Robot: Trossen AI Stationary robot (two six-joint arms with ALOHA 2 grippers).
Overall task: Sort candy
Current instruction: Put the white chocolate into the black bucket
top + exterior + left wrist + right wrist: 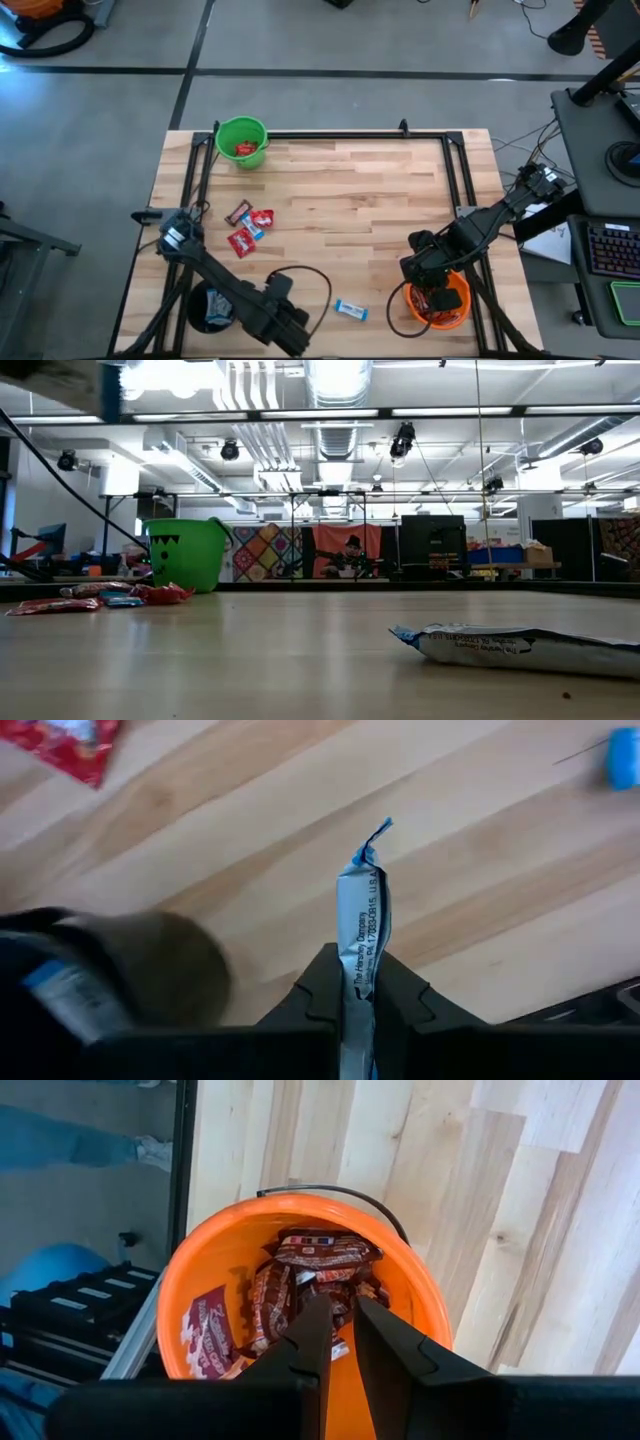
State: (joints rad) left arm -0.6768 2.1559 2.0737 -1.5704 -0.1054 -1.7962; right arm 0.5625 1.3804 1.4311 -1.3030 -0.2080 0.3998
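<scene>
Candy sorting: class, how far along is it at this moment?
Done: red packets lie in the green bucket, brown bars in the orange bucket. In hand: the left gripper pinches a blue-and-white packet. Left: a cluster of candies and another blue-and-white packet on the table.

blue-and-white packet (pixel 360 935) | print: "The Hershey Company"

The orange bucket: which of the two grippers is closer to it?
Right. The right gripper hangs directly over the orange bucket, above the brown bars inside. The left gripper, clamping a blue-and-white packet, is far across the table.
</scene>
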